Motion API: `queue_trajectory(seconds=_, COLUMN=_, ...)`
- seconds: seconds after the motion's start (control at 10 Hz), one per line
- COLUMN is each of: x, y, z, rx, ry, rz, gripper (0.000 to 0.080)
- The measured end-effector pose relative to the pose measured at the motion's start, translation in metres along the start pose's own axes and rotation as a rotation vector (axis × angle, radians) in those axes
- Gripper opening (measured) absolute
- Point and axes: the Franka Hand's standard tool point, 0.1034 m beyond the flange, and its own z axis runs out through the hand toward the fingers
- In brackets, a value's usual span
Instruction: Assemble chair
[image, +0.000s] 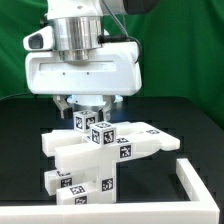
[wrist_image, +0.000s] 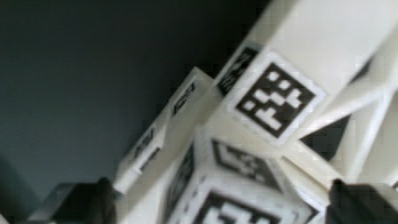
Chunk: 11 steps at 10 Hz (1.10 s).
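Note:
The chair (image: 105, 155) is a cluster of white matte blocks and slabs with black-and-white tags, standing on the black table in the middle of the exterior view. Its topmost tagged blocks (image: 95, 128) sit just under my gripper (image: 91, 104). In the wrist view the tagged top piece (wrist_image: 267, 95) shows at the bottom of the picture, slanting between my two dark fingertips (wrist_image: 82, 200). My gripper (wrist_image: 222, 205) is open, with its jaws wide apart on either side of that piece. I see no firm contact with it.
A white L-shaped rail (image: 196, 178) lies on the black table at the exterior view's lower right. A green curtain (image: 185, 50) hangs behind. The big glossy arm body (image: 85, 60) looms over the chair and hides what is behind it.

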Motion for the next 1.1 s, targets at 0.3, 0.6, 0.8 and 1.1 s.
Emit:
queue_trajectory(seconds=0.3, x=-0.0053, y=0.0048, z=0.0027, rx=-0.009, ry=0.003, rz=-0.257, gripper=0.0645)
queue_trajectory(seconds=0.6, x=-0.0040, y=0.0018, z=0.0058, rx=-0.041, ry=0.023, rz=-0.672, gripper=0.0648)
queue_trajectory(seconds=0.8, x=-0.0066, y=0.0008, z=0.0083, rx=-0.041, ry=0.028, rz=-0.674, gripper=0.0626)
queue_trajectory(seconds=1.1, x=-0.0067, y=0.0009, z=0.0088, rx=-0.038, ry=0.030, rz=-0.493, gripper=0.0280)
